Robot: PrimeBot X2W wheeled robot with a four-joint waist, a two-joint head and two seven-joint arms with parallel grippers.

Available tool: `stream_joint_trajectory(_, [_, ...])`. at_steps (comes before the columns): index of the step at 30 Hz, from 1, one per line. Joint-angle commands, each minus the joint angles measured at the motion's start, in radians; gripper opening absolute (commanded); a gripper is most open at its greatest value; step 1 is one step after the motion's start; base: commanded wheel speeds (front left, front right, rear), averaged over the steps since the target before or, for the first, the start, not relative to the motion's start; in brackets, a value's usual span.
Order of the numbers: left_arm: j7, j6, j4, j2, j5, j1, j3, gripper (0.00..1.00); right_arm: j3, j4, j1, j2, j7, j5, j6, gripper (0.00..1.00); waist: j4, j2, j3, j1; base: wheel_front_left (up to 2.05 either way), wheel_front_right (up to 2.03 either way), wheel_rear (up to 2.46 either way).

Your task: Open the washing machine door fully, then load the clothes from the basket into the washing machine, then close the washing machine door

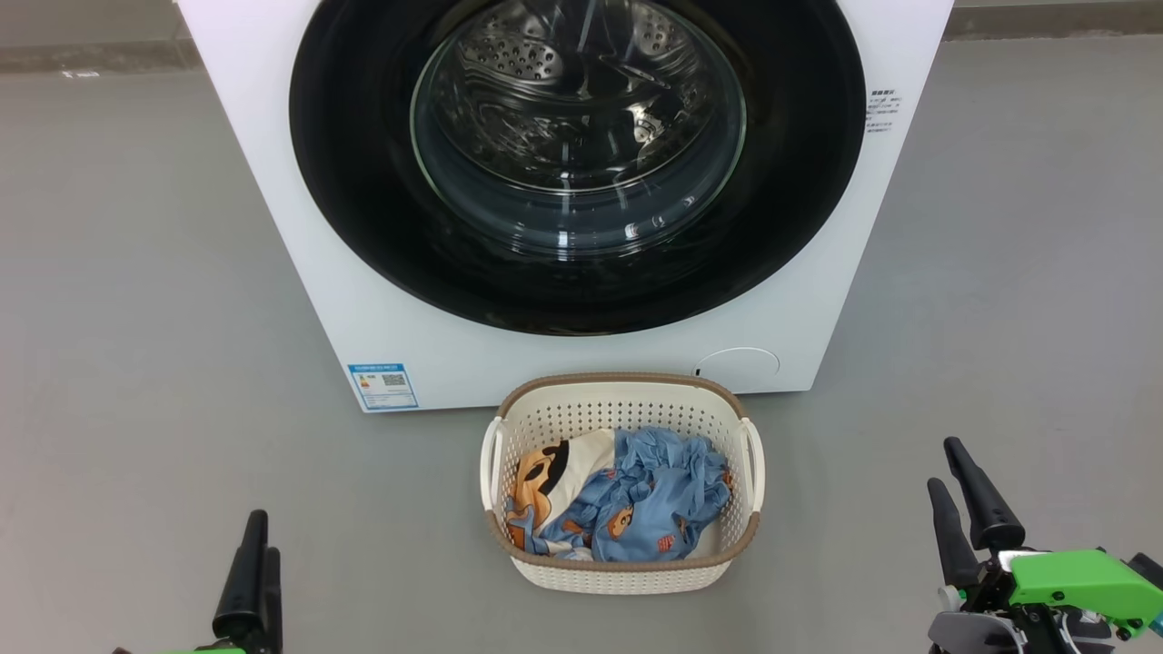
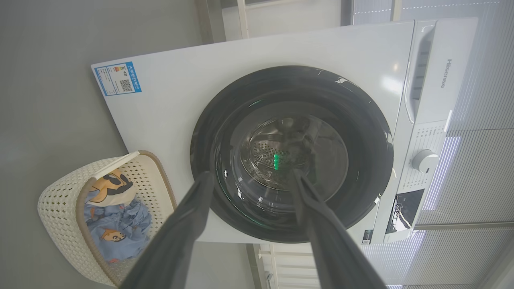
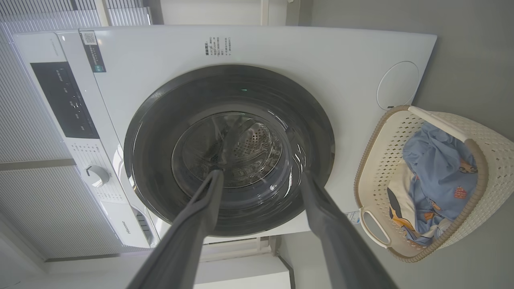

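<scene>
The white washing machine (image 1: 300, 300) fills the top of the head view, and its door (image 1: 363, 182) lies flush against the front, black rim around the glass bowl. On the floor just before it stands the cream basket (image 1: 627, 381), holding the blue and cream clothes (image 1: 654, 500). My left gripper (image 1: 263, 536) is low at the left, well apart from the basket; my right gripper (image 1: 943, 465) is low at the right. In both wrist views the fingers are spread with nothing between them: left gripper (image 2: 252, 174), right gripper (image 3: 262, 176), each facing the door (image 2: 361, 120) (image 3: 160, 120).
Grey floor (image 1: 136, 363) stretches to both sides of the machine and basket. A blue label (image 1: 382, 385) marks the machine's lower left corner and a round flap (image 1: 740, 363) its lower right. The control knob (image 2: 425, 160) and a dark panel (image 3: 64, 100) sit along the machine's top.
</scene>
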Motion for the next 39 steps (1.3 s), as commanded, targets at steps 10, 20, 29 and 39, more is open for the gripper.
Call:
stream_joint_trajectory(10, [-0.037, -0.002, -0.06, 0.018, 0.105, -0.045, -0.008, 1.0, 0.059, -0.073, -0.065, -0.039, -0.044, -0.105, 0.005, 1.0, 0.004, 0.0, 0.003, -0.0001, 0.0, 0.0, 0.0])
stream_joint_trajectory(20, [-0.066, -0.003, -0.08, 0.029, 0.256, -0.048, -0.028, 1.0, 0.067, -0.089, -0.074, -0.047, -0.074, -0.265, 0.006, 1.0, 0.006, 0.0, 0.004, -0.0001, 0.0, 0.0, 0.0])
stream_joint_trajectory(29, [-0.093, -0.003, -0.074, 0.041, 0.403, -0.047, -0.047, 1.0, 0.072, -0.104, -0.08, -0.051, -0.101, -0.409, 0.007, 1.0, 0.008, 0.0, 0.009, -0.0001, 0.0, 0.0, 0.0])
stream_joint_trajectory(39, [-0.123, 0.008, -0.072, 0.043, 0.573, -0.047, -0.05, 1.0, 0.089, -0.09, -0.088, -0.068, -0.13, -0.606, 0.009, 1.0, 0.014, 0.0, 0.004, -0.0001, 0.0, 0.0, 0.0])
